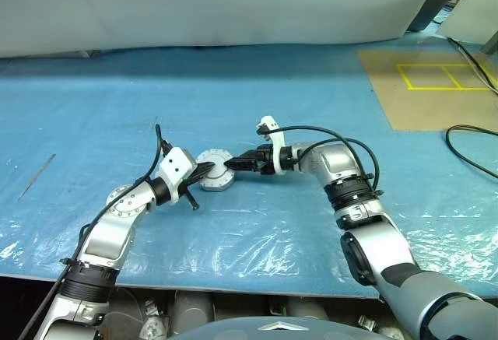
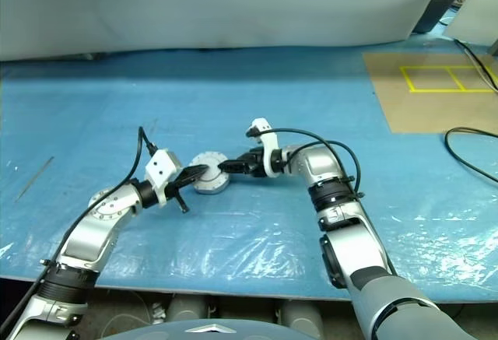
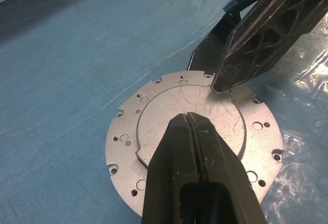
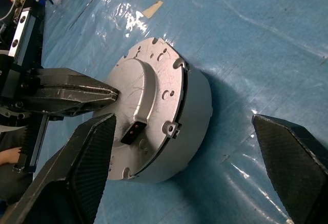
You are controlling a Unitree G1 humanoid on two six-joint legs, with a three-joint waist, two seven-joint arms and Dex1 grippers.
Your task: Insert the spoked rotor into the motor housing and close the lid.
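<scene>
Pressing down on the lid [image 3: 195, 131] is how I read the step in hand: the left gripper [image 3: 197, 131] has its two black fingers shut tight together, holding nothing, with the joined tips resting on the raised centre of the lid. The right gripper [image 4: 184, 147] is spread wide and holds nothing; in its wrist view one finger lies over the lid's top face while the other stands clear beyond the far side of the motor housing [image 4: 197, 116], so the jaws straddle the housing without clamping it.

Judgement: lid appears already seated on the housing, plain grey face up. The spoked rotor cannot be seen and is presumably inside. What is left looks like final seating.

To do it well:
- keep the left tips centred on the lid's raised boss so the push goes straight down, not tipping one edge;
- bring the right jaws in around the housing wall to steady it before any push, since the blue plastic sheet [image 1: 257, 106] under it looks slick;
- check the dark seam between lid and housing is even all round.

Appearance: lid is a round grey metal disc, scratched, with a raised central plateau and small holes around its flange. A small dark rectangular slot sits near the plateau edge. The housing is a short silver cylinder resting on the blue sheet, directly between the two grippers.
</scene>
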